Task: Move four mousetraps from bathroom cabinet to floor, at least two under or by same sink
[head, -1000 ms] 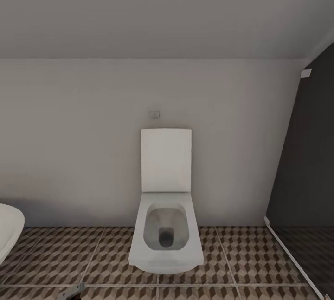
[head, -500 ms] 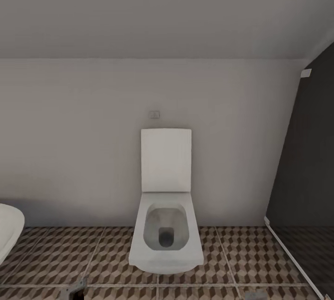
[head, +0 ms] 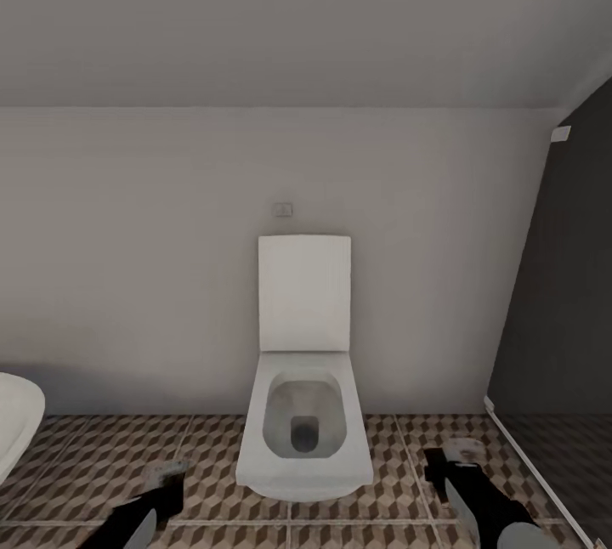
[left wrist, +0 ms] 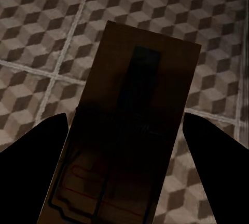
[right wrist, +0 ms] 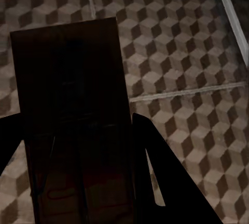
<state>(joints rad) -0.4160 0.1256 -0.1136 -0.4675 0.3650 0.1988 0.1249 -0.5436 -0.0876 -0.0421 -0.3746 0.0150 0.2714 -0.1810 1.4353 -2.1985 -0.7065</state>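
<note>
Both claws are loaded right now: the left gripper [head: 167,481] is clamped on one mousetrap [left wrist: 124,141], and the right gripper [head: 455,462] is pinching a second mousetrap [right wrist: 72,125], each board sticking out past the fingers and held up over the cube-patterned bathroom floor [head: 408,455]. In the head view the arms sit either side of the white toilet [head: 304,426], with the rim of a sink [head: 15,421] poking in at the far left. So I'd guess we're maybe halfway: two traps carried but not set down, ideally by that sink, and the other two nowhere I can spot.
</note>
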